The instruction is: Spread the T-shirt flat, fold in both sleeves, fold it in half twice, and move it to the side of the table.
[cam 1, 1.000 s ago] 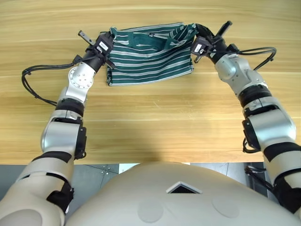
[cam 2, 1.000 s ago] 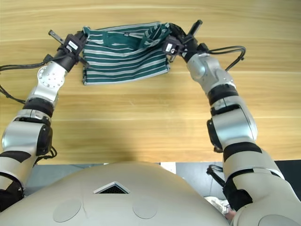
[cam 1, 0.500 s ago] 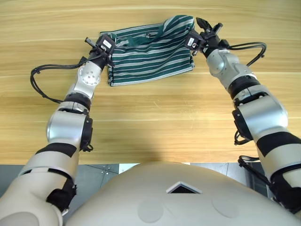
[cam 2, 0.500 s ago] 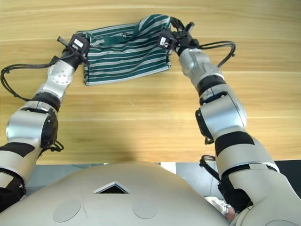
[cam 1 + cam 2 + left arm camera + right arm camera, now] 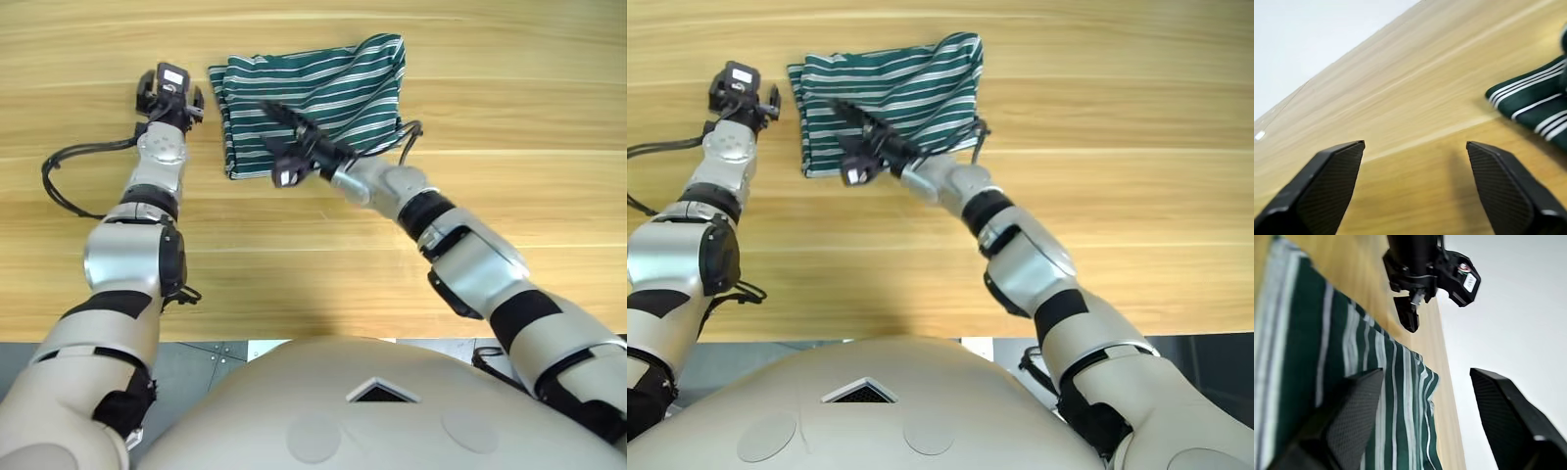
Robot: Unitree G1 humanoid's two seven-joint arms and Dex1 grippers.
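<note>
folded dark green white-striped cotton t-shirt [image 5: 338, 83] lay upper centre, long axis left-right; right gripper [image 5: 274, 132] wide, empty, over lower-left part; left gripper [image 5: 170, 96] wide, just left.

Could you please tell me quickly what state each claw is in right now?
Left claw: open, holding nothing, over the table beside the T-shirt.
Right claw: open, holding nothing, above the T-shirt.
</note>
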